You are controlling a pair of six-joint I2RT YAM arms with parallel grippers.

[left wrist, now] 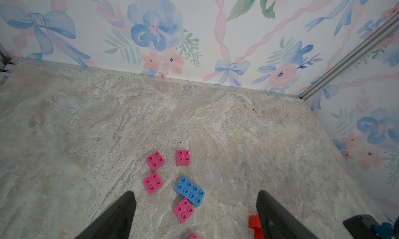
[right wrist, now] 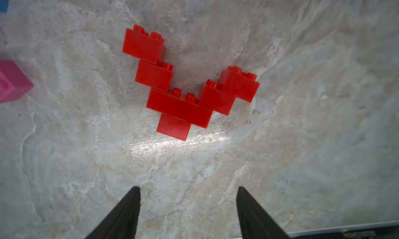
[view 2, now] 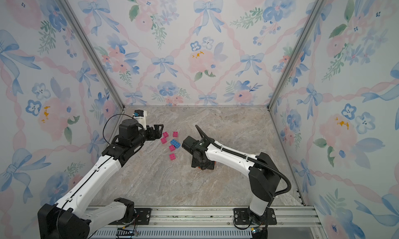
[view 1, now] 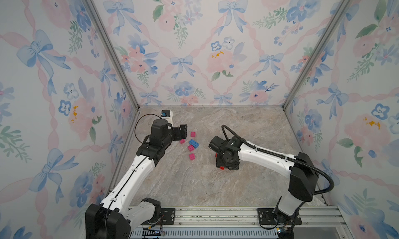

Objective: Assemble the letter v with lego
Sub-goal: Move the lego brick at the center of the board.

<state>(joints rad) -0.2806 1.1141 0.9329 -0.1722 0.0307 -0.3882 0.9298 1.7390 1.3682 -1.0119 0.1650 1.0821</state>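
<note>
Red lego bricks joined in a stepped V shape point(right wrist: 183, 91) lie flat on the marble floor, a short way beyond my right gripper point(right wrist: 187, 187), which is open with nothing between its fingers. In both top views that gripper point(view 1: 226, 163) points down over the V, and only red edges point(view 1: 221, 168) show. Several loose pink bricks point(view 1: 190, 148) and one longer blue brick point(view 1: 193, 143) lie to the left of it. My left gripper point(left wrist: 196, 192) hovers open above the blue brick point(left wrist: 190, 190) and the pink bricks point(left wrist: 183, 209), holding nothing.
Floral walls close in the floor on three sides, with metal posts point(view 1: 121, 76) at the back corners. An aluminium rail point(view 1: 216, 216) carrying both arm bases runs along the front. A pink brick point(right wrist: 13, 80) lies beside the V.
</note>
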